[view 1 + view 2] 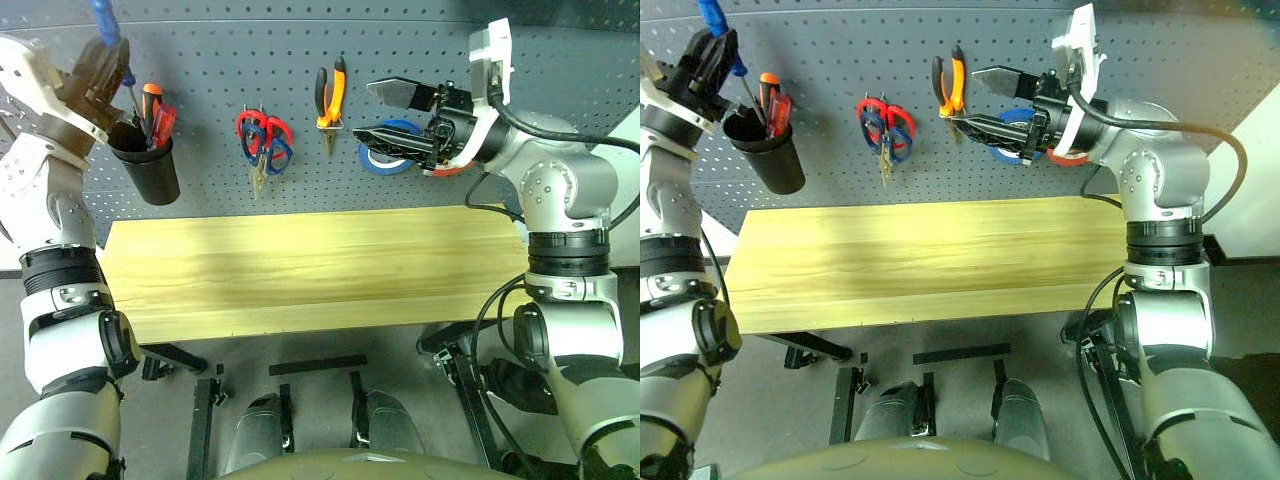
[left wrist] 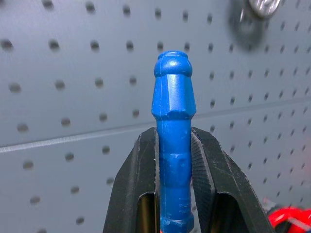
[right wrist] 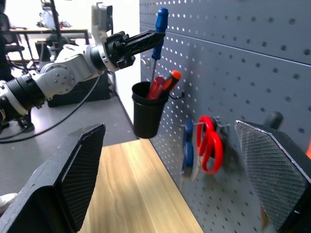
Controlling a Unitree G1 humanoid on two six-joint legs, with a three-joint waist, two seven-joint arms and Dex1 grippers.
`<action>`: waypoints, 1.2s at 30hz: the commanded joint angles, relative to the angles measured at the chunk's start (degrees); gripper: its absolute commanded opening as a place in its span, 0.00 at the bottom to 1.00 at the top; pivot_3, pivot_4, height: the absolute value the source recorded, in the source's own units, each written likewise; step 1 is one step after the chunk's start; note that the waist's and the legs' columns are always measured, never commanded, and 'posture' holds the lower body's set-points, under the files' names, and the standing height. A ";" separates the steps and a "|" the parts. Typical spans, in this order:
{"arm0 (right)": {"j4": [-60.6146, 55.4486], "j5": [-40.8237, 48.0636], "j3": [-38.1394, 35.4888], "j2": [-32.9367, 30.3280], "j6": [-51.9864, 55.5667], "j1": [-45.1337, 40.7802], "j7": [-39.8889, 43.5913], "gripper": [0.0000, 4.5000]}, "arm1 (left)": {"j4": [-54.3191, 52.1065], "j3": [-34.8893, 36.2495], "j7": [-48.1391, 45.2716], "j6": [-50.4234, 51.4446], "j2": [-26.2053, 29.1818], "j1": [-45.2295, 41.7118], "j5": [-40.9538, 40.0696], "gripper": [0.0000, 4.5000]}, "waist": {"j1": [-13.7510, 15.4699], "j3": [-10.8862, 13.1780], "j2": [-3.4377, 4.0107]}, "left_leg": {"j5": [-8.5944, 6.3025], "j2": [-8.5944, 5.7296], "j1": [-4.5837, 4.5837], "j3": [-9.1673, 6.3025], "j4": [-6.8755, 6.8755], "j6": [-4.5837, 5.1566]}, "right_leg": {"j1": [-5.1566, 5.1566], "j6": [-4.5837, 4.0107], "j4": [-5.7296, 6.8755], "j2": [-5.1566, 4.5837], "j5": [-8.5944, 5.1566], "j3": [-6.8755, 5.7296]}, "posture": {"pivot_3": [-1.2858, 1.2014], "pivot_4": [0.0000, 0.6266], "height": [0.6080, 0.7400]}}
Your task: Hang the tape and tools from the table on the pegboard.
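Gripping faceted blue screwdriver [image 2: 173, 141] handle: left pincer [image 2: 174, 160] (ribbed pads); right pincer [image 1: 395, 112] agape.

Head cameras overlook pegboard [image 1: 300, 60]; wrist cameras face it closely.

Even, bright indoor light falls on the pegboard [image 1: 300, 60]; tools hanging on it cast short, soft shadows; no glare on its face; the fingers [image 3: 73, 179] nearest the right wrist camera are in sharp focus.
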 commanded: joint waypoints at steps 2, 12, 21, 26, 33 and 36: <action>-1.77 -0.13 -0.05 -0.92 -1.55 -0.74 0.12 1.00 | -1.74 0.27 2.35 -0.83 1.58 0.30 1.25 0.11 | 0.07 -0.02 0.00 | 0.00 0.00 0.00 0.00 0.00 0.00 | 0.00 0.00 0.01 0.00 0.00 0.00 | 0.53 0.11 1.00; -0.62 -0.57 0.78 -1.21 -2.96 -1.23 0.44 1.00 | -9.08 1.54 4.99 1.31 2.47 5.51 -0.27 0.79 | 0.32 -0.45 -0.01 | 0.00 -0.01 0.00 -0.01 0.03 0.00 | 0.01 0.00 0.02 -0.02 0.00 0.01 | 0.53 0.10 1.00; -0.56 0.08 0.65 -5.75 0.24 1.01 2.57 1.00 | -34.49 3.95 -10.89 24.56 4.78 16.42 -27.28 0.99 | 0.28 -0.73 0.10 | 0.00 0.00 0.00 -0.03 0.06 0.00 | 0.02 0.00 0.04 -0.04 0.00 0.04 | 0.53 0.11 1.00; -3.51 0.41 2.15 -8.93 3.34 6.27 4.56 1.00 | -38.61 0.32 -20.77 32.45 11.10 25.78 -28.37 0.99 | 0.36 -0.88 0.27 | 0.00 0.02 0.25 0.00 0.04 0.00 | 0.22 0.00 0.06 -0.01 0.00 0.08 | 0.53 0.13 1.00; -4.83 -1.47 4.88 -7.46 2.28 13.82 3.56 1.00 | -34.55 -5.80 -28.29 27.77 9.30 30.98 -21.67 0.99 | 0.59 -0.93 0.35 | -0.03 0.02 0.89 0.06 0.00 0.02 | 0.85 0.00 -0.03 -0.01 -0.01 0.17 | 0.53 0.15 1.00; -3.72 -2.67 6.23 -6.53 0.80 14.54 3.56 1.00 | -32.70 -6.86 -29.33 24.55 7.34 31.31 -19.08 0.99 | 0.57 -0.93 0.35 | -0.02 0.02 0.90 0.06 0.02 0.02 | 0.85 0.00 -0.01 0.00 -0.01 0.17 | 0.53 0.15 1.00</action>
